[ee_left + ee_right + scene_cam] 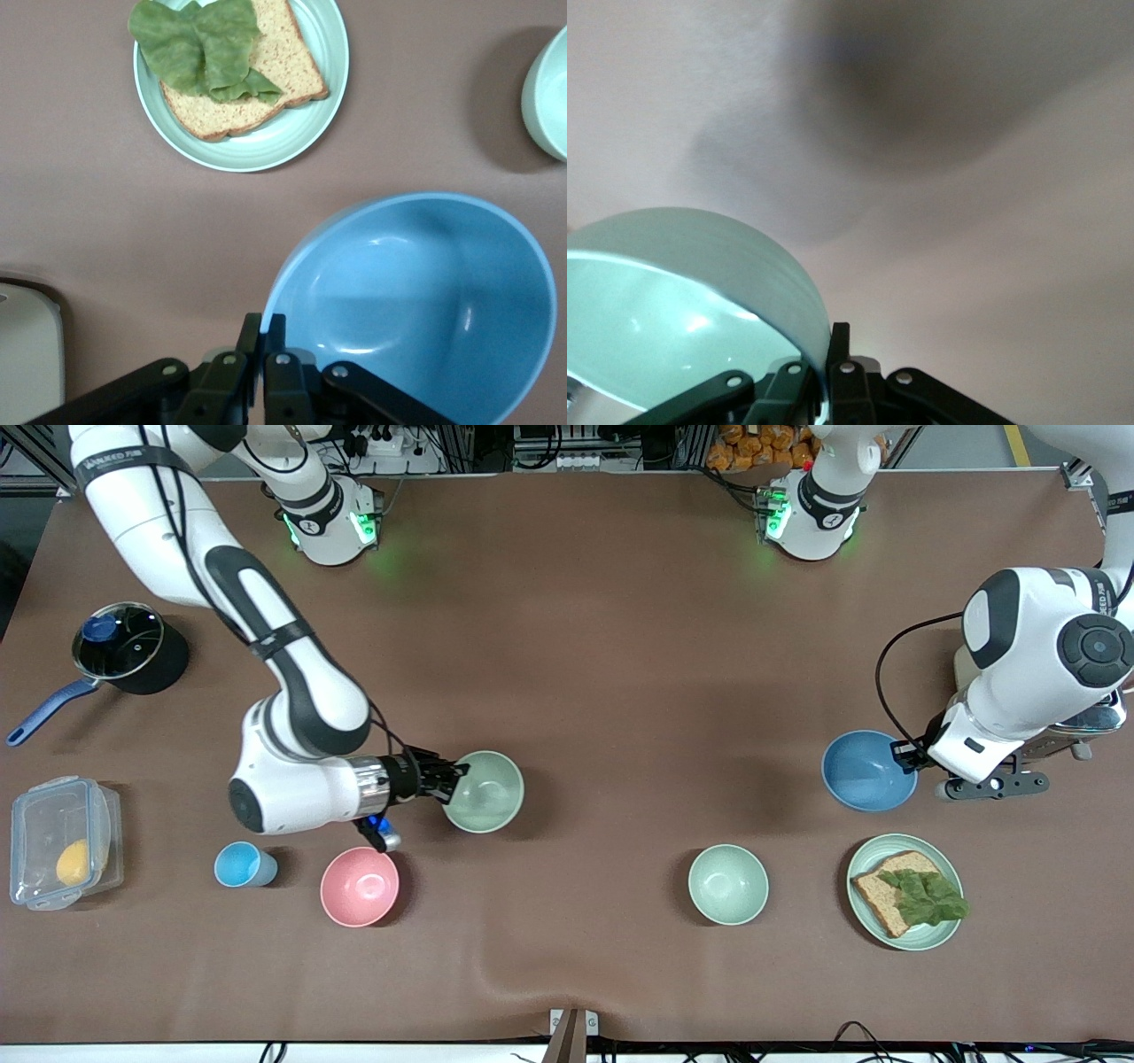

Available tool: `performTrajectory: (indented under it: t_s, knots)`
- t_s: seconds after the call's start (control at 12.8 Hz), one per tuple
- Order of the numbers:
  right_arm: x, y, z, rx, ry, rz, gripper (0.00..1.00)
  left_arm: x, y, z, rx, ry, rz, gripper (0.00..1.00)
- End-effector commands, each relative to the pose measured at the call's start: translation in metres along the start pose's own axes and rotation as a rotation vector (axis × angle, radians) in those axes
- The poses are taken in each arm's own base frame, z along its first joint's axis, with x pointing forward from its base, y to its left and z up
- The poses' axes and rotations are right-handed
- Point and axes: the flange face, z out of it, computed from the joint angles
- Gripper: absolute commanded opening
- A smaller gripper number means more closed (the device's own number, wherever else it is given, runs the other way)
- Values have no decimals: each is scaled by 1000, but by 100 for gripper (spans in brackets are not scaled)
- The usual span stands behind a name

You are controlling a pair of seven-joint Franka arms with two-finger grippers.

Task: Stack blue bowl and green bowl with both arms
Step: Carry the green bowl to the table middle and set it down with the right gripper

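The blue bowl (868, 771) is held up in the air toward the left arm's end of the table, and the left gripper (905, 755) is pinching its rim. In the left wrist view the two fingers (251, 341) are pressed together on the thin wall of the blue bowl (425, 301), one finger inside and one outside. The bowl is looking tilted there.

The green bowl (484, 791) is held up in the air nearer the middle of the table, toward the right arm's end. The right gripper (452, 775) is gripping its rim in the same way, with the fingers (836, 341) closed tightly on the wall of the green bowl (682, 292).

A paler mint bowl (728, 883) is standing nearer to the front camera than both bowls, between them. Just beside it, toward the left arm's end, a plate (904, 891) is carrying a slice of bread (886, 890) with a lettuce leaf (926, 896) on top. A pink bowl (360, 886) and a small light-blue cup (241, 864) are resting nearer to the camera than the green bowl. At the right arm's end a clear box (60, 841) is holding a yellow fruit (73, 862), and a black pot (124, 648) with a blue handle is standing farther from the camera than the box.
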Motion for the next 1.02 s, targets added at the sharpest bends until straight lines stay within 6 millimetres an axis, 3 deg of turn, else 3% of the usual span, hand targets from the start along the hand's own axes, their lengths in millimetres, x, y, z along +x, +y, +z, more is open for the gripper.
performTrajectory:
  t_s: [0.0,0.55,0.78,0.94]
  knots:
    - [-27,-21,22,42,22,73,1,-3,-5,-1,-9,-10,15,0]
    - [-65,-53,98,133,97,124,4,-2,1,7,-13,-23,22,0]
    - [-84,-64,151,205,153,137,6,-2,0,6,-13,-20,23,0]
    - [-85,-63,158,199,164,126,11,-2,-1,4,-12,-17,22,0]
